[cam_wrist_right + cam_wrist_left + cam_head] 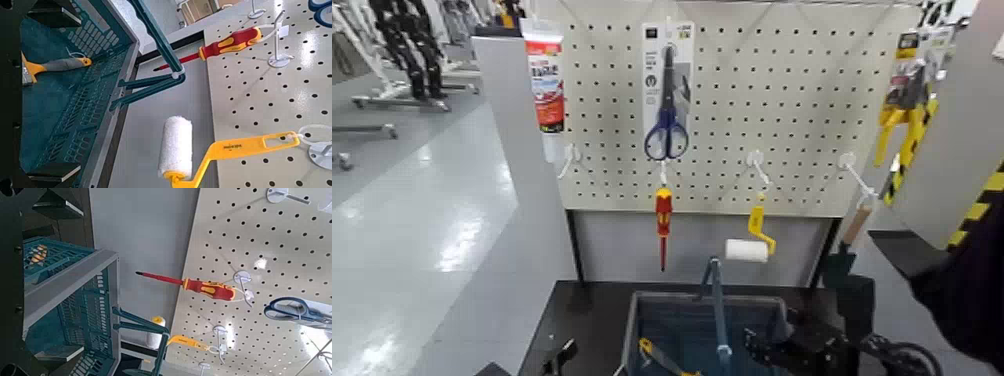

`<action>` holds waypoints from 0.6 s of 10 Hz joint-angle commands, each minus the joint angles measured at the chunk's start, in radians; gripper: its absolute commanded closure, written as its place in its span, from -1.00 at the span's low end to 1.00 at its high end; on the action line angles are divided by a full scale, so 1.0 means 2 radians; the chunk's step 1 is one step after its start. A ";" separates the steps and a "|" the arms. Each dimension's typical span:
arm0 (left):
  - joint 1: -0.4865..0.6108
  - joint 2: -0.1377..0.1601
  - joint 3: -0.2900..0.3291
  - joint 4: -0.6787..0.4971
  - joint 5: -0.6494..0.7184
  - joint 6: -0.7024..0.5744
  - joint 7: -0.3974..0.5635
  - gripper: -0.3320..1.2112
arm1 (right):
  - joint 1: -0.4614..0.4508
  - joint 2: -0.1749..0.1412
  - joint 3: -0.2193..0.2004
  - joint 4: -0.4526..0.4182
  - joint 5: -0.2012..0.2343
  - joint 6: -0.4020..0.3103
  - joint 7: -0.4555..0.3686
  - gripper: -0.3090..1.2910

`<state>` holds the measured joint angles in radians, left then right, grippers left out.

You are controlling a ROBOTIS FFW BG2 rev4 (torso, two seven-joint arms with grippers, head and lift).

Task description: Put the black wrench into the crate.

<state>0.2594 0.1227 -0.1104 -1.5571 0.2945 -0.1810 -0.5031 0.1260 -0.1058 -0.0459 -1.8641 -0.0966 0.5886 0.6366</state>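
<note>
Your right gripper [51, 90] hangs at the crate's [632, 335] edge, claw spread wide and empty; your left gripper [55, 282], equally wide, waits alongside.

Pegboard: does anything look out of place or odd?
Nothing is askew or damaged. The scissors, screwdriver and paint roller hang on their hooks. One hook is bare, and no black wrench shows in any view.

The crate [632, 340] was a blue-grey plastic bin with lattice walls and a thick rim. It stood upright, its open top facing up. Its blue bar handle [716, 305] rose over the middle. It sat between the two pincers, touching or just beside the right pincer [782, 350] and near the left pincer [562, 355].
</note>
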 commanded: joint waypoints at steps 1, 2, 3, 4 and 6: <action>0.001 0.000 0.001 -0.001 0.000 0.000 0.000 -0.44 | 0.009 0.002 -0.005 -0.007 0.000 -0.027 -0.003 -0.57; 0.001 0.000 0.001 -0.001 0.000 -0.001 0.000 -0.44 | 0.023 0.007 -0.006 -0.011 0.000 -0.063 -0.015 -0.57; 0.002 0.000 0.001 -0.001 0.000 -0.001 0.000 -0.44 | 0.041 0.010 -0.010 -0.016 0.000 -0.103 -0.031 -0.57; 0.002 0.000 0.002 -0.001 0.000 -0.002 0.000 -0.44 | 0.064 0.012 -0.012 -0.019 -0.005 -0.152 -0.058 -0.57; 0.004 0.000 0.003 -0.002 0.000 -0.002 0.000 -0.44 | 0.126 0.015 -0.008 -0.022 -0.019 -0.284 -0.150 -0.57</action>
<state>0.2657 0.1227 -0.1054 -1.5610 0.2945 -0.1847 -0.5031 0.3430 -0.0763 -0.0667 -1.9076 -0.1266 0.0946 0.3355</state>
